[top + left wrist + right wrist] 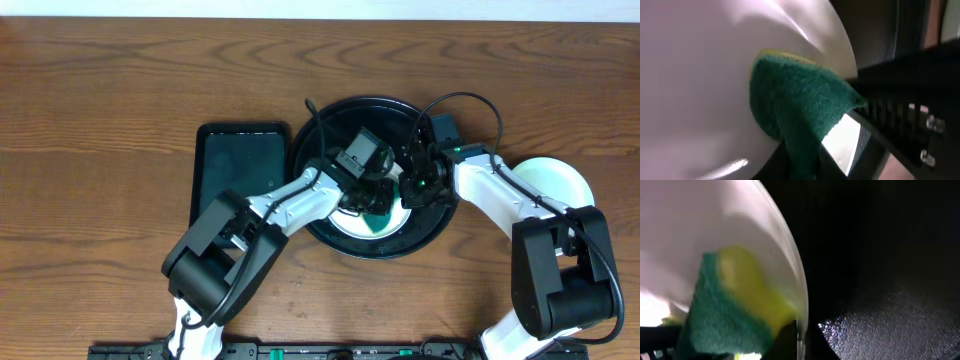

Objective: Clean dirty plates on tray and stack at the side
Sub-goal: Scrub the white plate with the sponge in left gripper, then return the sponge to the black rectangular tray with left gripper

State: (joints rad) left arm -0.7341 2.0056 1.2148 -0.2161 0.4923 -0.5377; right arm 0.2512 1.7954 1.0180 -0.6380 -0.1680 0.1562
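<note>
- One rectangular tray [240,170], black and glossy, well to the left of the left pincer [373,203], flat on the wood-grain surface [120,90], its right edge just beside the round tray [385,108].
- Left pincer extended from the lower left over the round tray, closed on a sponge [380,221]. In the left wrist view, green scouring face [800,100] narrowing to a pinched end at the bottom of the picture.
- Sponge just below the left pincer's tips, yellow side pressed against the white face of a plate [345,224]. Yellow side showing in the right wrist view, under the green.
- Plate beneath both pincers, inside the round tray. Whether flat or tilted: cannot tell.
- Right pincer [410,193] just to the right of the left pincer, closed on the plate's rim. In the left wrist view, one ridged black finger [890,112] lying across the plate's edge, touching the sponge's corner.
- Bare black floor of the round tray to the right of the right pincer in its own view, glinting in small specks.
- Second plate [560,180], white, well to the right of the right pincer, on the surface outside the round tray, partly covered by the right arm.
</note>
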